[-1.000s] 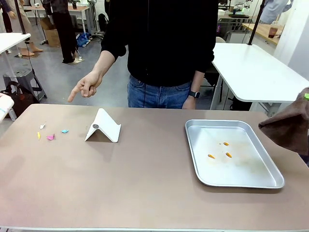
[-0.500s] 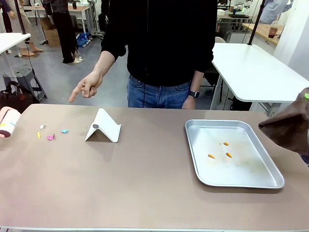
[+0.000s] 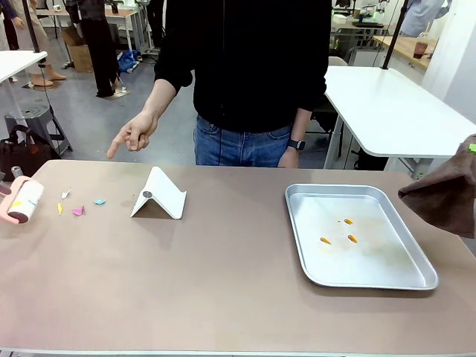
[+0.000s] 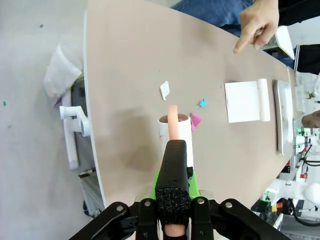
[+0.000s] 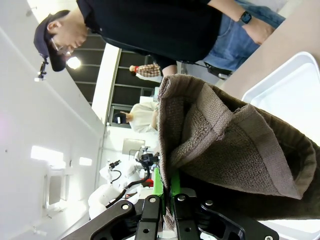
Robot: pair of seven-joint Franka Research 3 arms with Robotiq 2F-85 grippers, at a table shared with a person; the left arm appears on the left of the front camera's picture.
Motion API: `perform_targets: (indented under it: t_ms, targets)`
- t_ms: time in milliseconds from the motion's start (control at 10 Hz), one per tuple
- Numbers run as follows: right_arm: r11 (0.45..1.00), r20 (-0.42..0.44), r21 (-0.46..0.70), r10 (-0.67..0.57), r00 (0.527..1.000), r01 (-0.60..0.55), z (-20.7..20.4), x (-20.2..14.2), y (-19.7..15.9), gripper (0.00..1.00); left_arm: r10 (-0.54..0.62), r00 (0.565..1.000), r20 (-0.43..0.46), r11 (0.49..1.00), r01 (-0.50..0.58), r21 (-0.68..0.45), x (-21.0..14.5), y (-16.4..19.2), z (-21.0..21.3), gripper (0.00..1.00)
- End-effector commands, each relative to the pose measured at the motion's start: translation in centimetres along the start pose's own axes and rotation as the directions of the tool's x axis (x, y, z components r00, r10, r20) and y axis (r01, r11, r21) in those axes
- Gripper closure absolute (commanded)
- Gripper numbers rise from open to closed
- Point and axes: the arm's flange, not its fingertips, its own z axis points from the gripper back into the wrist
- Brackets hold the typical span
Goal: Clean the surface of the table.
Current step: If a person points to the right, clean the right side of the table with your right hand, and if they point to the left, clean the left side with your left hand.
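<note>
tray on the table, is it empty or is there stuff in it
Not empty: three small orange scraps lie on the floor of the tray.

Right gripper (image 5: 165,192): the jaws are closed on a brown terry cloth (image 5: 225,145), pinched between the green pads. The cloth bulges ahead of the claw and drapes to one side. Beyond it lie a metal tray (image 5: 295,85) and the tan table (image 5: 300,30). Farther off stands a person (image 5: 150,25) in black with a wristwatch (image 5: 245,17).
</note>
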Motion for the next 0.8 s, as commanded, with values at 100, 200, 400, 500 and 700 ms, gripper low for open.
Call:
perform_targets:
  t_ms: [100,200,400,500,700]
  targets:
    - [1.000,0.000,0.001,-0.003,1.000,0.003,0.2,0.0,0.2,1.00,0.009,1.000,0.004,1.000,-0.009,0.016,-1.6,-1.9,-1.2,0.78]
    - [1.000,0.000,0.001,-0.003,1.000,0.003,0.2,0.0,0.2,1.00,0.008,1.000,-0.006,1.000,-0.007,0.020,-1.9,-2.1,-1.8,0.78]
    - [1.000,0.000,0.001,-0.003,1.000,0.003,0.2,0.0,0.2,1.00,0.037,0.998,-0.041,0.997,-0.034,0.066,-1.9,-2.5,-3.1,0.78]
    - [1.000,0.000,0.001,-0.003,1.000,0.003,0.2,0.0,0.2,1.00,0.050,0.998,-0.045,0.994,-0.046,0.098,-1.5,-2.4,-3.5,0.78]
    - [1.000,0.000,0.001,-0.003,1.000,0.003,0.2,0.0,0.2,1.00,0.079,0.997,-0.018,0.992,-0.077,0.095,-0.1,-2.8,-3.8,0.78]
